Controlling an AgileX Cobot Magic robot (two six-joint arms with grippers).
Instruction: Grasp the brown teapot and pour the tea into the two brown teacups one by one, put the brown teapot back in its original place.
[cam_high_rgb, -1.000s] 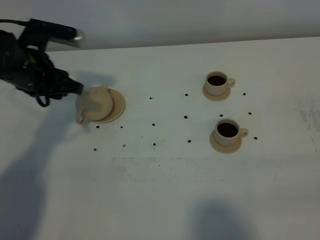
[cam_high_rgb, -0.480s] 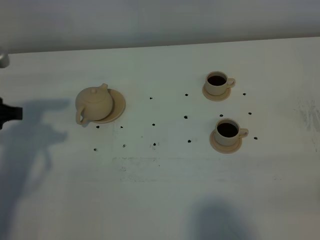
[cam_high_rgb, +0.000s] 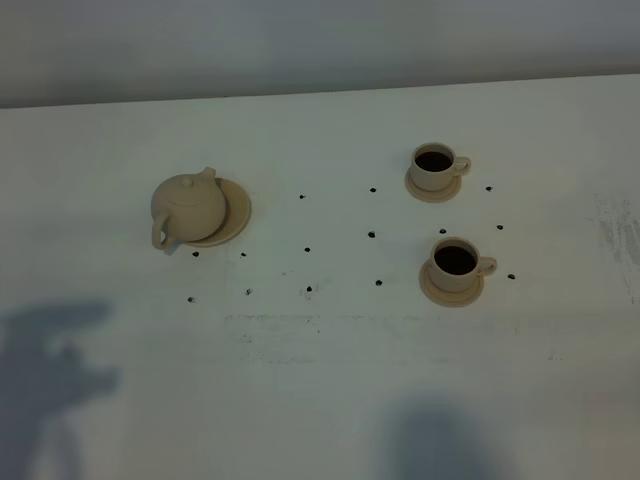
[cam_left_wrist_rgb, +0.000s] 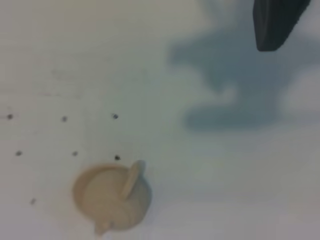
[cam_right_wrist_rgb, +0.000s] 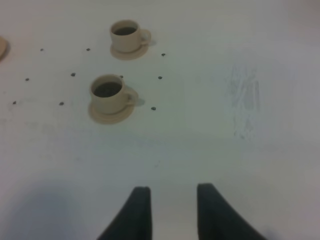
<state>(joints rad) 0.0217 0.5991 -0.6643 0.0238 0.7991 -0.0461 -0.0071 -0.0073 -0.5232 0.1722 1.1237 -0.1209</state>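
The brown teapot (cam_high_rgb: 186, 204) stands upright on its wide saucer (cam_high_rgb: 234, 212), the original place, at the table's left, with nothing touching it. The left wrist view shows the teapot (cam_left_wrist_rgb: 112, 202) blurred and low in the frame. Only one dark finger (cam_left_wrist_rgb: 272, 22) of my left gripper shows, well away from the pot and with nothing by it. The two brown teacups, far (cam_high_rgb: 435, 166) and near (cam_high_rgb: 456, 262), sit on small saucers at the right, both dark with tea. My right gripper (cam_right_wrist_rgb: 172, 189) hovers nearer than the cups (cam_right_wrist_rgb: 107, 92), its fingertips apart and empty. Neither gripper appears in the exterior view.
Small dark specks (cam_high_rgb: 308, 249) dot the white table (cam_high_rgb: 330, 370) between teapot and cups. Arm shadows lie at the lower left (cam_high_rgb: 50, 370) and bottom centre (cam_high_rgb: 440, 440). A faint scuff (cam_high_rgb: 615, 225) marks the table's right side.
My left arm has pulled away from the teapot's handle and left the exterior view on the left; its shadow has slid to the lower left. Teapot and cups have not moved.
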